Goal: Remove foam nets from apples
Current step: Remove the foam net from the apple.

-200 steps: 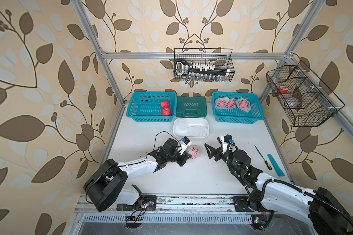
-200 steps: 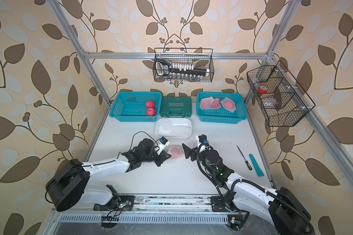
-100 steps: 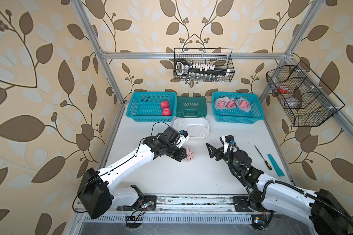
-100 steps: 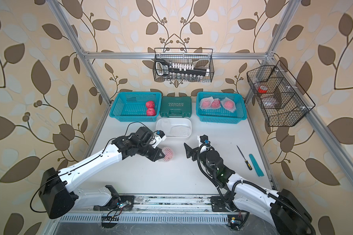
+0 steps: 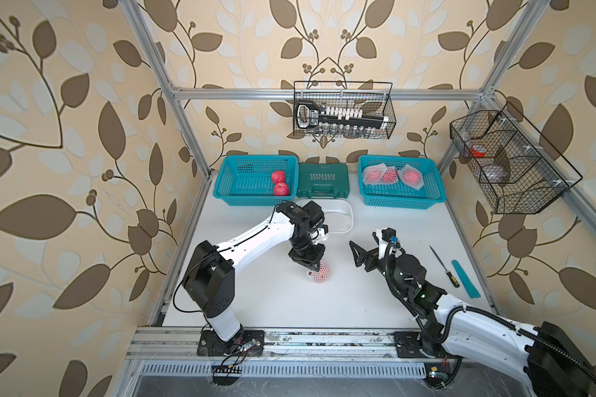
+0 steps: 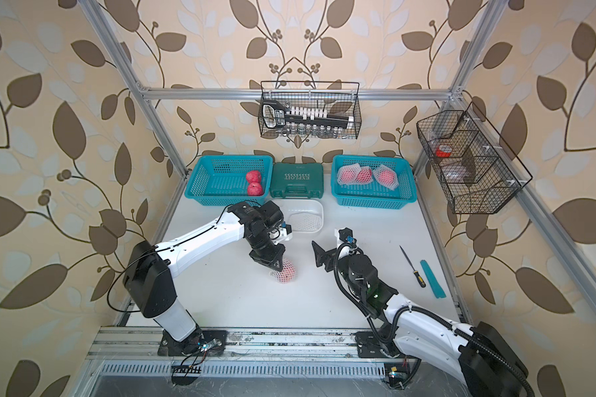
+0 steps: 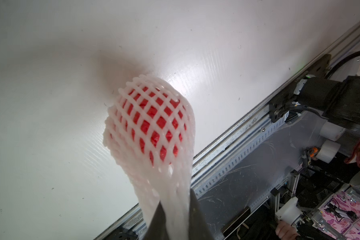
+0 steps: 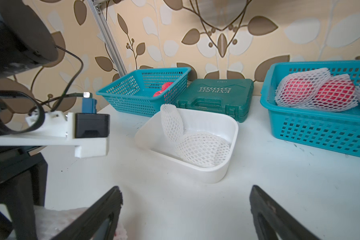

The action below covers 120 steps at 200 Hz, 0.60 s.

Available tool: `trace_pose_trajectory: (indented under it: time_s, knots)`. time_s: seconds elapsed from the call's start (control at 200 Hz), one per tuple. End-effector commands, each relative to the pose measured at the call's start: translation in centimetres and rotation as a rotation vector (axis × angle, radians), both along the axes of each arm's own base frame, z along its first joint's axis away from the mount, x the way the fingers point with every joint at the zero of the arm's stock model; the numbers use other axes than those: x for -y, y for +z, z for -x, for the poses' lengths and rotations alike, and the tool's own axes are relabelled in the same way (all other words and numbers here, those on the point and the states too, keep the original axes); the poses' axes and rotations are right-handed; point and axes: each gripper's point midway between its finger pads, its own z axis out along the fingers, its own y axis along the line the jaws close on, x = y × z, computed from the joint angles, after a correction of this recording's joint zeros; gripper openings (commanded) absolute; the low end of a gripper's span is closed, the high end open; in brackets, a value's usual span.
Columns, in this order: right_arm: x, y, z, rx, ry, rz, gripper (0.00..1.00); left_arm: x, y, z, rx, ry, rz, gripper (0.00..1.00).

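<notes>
A red apple (image 7: 154,124) sits inside a white foam net (image 7: 170,187) near the table's middle. My left gripper (image 5: 310,269) points down over it and is shut on the net's stretched free end. The netted apple (image 5: 320,274) (image 6: 284,274) lies at or just above the table; contact cannot be told. My right gripper (image 5: 355,254) (image 8: 185,189) stands open and empty just right of it. Three netted apples (image 5: 389,175) (image 8: 303,91) fill the right teal basket (image 5: 401,201). Two bare apples (image 5: 279,182) lie in the left teal basket (image 5: 245,197). Two empty nets (image 8: 202,149) rest in the white tub (image 8: 216,178).
A green tool case (image 5: 322,180) sits between the baskets at the back. A small screwdriver (image 5: 444,268) and a teal strip (image 5: 465,278) lie at the right. Black wire baskets (image 5: 343,110) (image 5: 510,165) hang on the back and right frame.
My left arm has risen and turned its gripper downward, pulling the net's end upward while the netted apple shifted slightly toward the front. The right gripper stayed open, nearly still.
</notes>
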Motion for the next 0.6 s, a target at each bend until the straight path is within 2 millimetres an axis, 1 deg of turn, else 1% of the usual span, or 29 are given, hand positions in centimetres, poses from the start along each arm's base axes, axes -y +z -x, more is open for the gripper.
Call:
trace_pose_trajectory:
  time_s: [0.0, 0.035, 0.095, 0.13, 0.225, 0.305, 0.34, 0.37, 0.435, 0.47, 0.49, 0.545, 0.595]
  knots:
    - [0.4, -0.1, 0.0, 0.001, -0.021, 0.007, 0.95, 0.1, 1.2, 0.3, 0.017, -0.041, -0.012, 0.20]
    - [0.5, -0.1, 0.0, 0.002, -0.022, 0.006, 0.95, 0.2, 0.9, 0.3, 0.013, -0.044, -0.014, 0.23]
    - [0.5, -0.1, 0.0, 0.002, -0.023, 0.006, 0.95, 0.1, 0.1, 0.1, 0.004, -0.049, -0.040, 0.23]
    - [0.4, -0.2, 0.0, 0.001, -0.022, 0.007, 0.95, 0.1, -0.2, 0.0, 0.006, -0.052, -0.052, 0.26]
    - [0.4, -0.3, -0.1, -0.003, -0.022, 0.009, 0.95, 0.2, -0.9, -0.5, 0.014, -0.053, -0.057, 0.29]
    - [0.3, -0.4, -0.1, -0.007, -0.021, 0.011, 0.95, 0.3, -1.0, -0.7, 0.026, -0.053, -0.058, 0.40]
    - [0.3, -0.5, -0.2, -0.009, -0.019, 0.013, 0.95, 0.3, -1.0, -0.8, 0.034, -0.052, -0.058, 0.41]
    - [0.3, -0.5, -0.2, -0.009, -0.020, 0.015, 0.95, 0.3, -0.9, -0.9, 0.044, -0.052, -0.055, 0.42]
    - [0.3, -0.5, -0.2, -0.010, -0.021, 0.016, 0.95, 0.1, -0.5, -1.3, 0.081, -0.043, -0.054, 0.52]
    - [0.3, -0.5, -0.2, -0.009, -0.022, 0.016, 0.95, 0.1, -0.1, -1.6, 0.108, -0.036, -0.047, 0.53]
    - [0.3, -0.6, -0.2, -0.010, -0.022, 0.017, 0.95, 0.0, 0.3, -1.8, 0.128, -0.034, -0.042, 0.53]
    - [0.3, -0.5, -0.2, -0.009, -0.022, 0.016, 0.95, 0.0, 1.4, -2.4, 0.193, -0.026, -0.022, 0.62]
    - [0.3, -0.5, -0.2, -0.009, -0.021, 0.016, 0.95, 0.1, 2.5, -3.0, 0.260, -0.022, 0.009, 0.66]
